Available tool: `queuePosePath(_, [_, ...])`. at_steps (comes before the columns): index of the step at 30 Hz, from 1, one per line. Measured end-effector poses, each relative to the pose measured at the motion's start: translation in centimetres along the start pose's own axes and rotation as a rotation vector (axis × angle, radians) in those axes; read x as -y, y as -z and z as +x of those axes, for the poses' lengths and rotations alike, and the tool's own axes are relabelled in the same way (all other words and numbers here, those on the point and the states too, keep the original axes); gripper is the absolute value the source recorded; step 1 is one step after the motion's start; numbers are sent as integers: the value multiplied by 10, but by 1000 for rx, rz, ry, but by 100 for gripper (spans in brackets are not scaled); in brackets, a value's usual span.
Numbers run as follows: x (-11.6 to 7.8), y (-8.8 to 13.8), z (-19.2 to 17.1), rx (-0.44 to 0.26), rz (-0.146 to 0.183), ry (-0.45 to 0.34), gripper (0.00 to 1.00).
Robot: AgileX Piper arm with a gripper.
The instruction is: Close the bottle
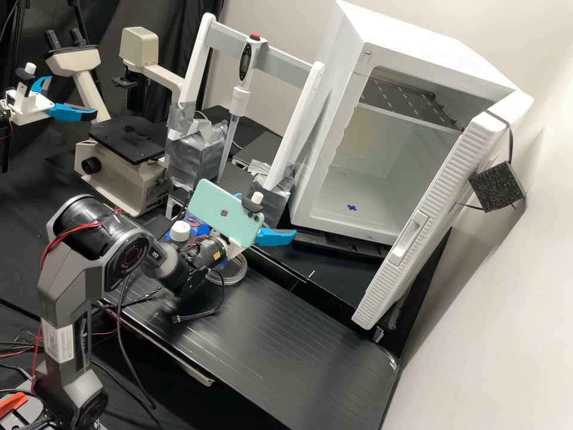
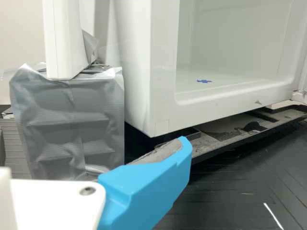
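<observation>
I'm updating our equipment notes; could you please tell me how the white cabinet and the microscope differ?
The cabinet is bulkier than the microscope. The cabinet is a hollow white box with its door open; the microscope is a cream frame with a flat black stage. Both have pale bodies.

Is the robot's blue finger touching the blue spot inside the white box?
Apart: the high view shows the blue finger outside, the white box's rim between it and the blue spot.
</observation>
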Motion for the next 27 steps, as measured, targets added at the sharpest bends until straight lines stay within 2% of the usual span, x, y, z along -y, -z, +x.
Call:
queuePosePath(11, [0,-1,-6,-9,3,-2,100])
queuePosePath(12, [-1,-2,-10,-14,12,-3,100])
queuePosePath(17, [-7,1,-41,-93,40,-49,100])
queuePosePath(19, [-8,4,-59,-146,36,-74,100])
queuePosePath(22, [-3,10,-80,-192,38,-71,100])
queuePosePath(24, [3,14,-94,-224,26,-50,100])
queuePosePath(27, [14,19,-109,-257,-10,-5,100])
